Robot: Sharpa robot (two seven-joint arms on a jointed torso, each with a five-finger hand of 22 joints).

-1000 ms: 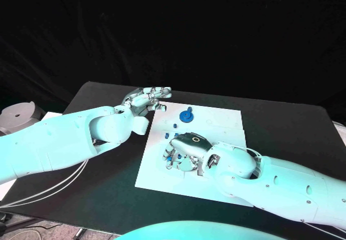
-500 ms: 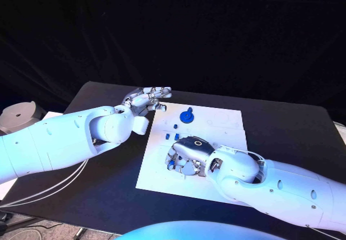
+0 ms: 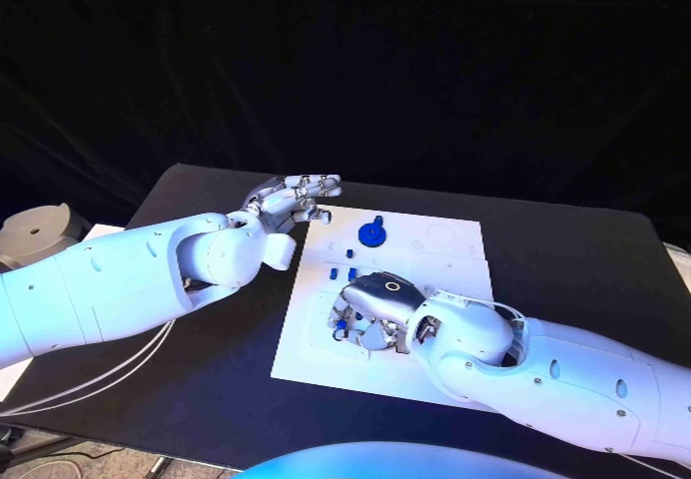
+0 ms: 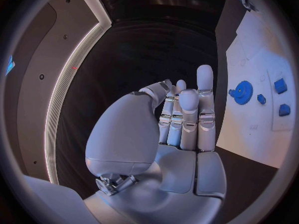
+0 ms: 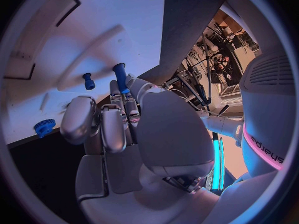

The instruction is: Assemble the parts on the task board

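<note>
Right silver hand low on the flat white task board
It pinches a blue peg; the left silver hand holds nothing, fingers straight, close together.

Blue parts on white board

A matte black rectangular table stands before a black curtain backdrop, with a grey round cylindrical stand just beyond the table's left edge, while the left wrist view shows a grey wall panel with a pale light strip.
</note>
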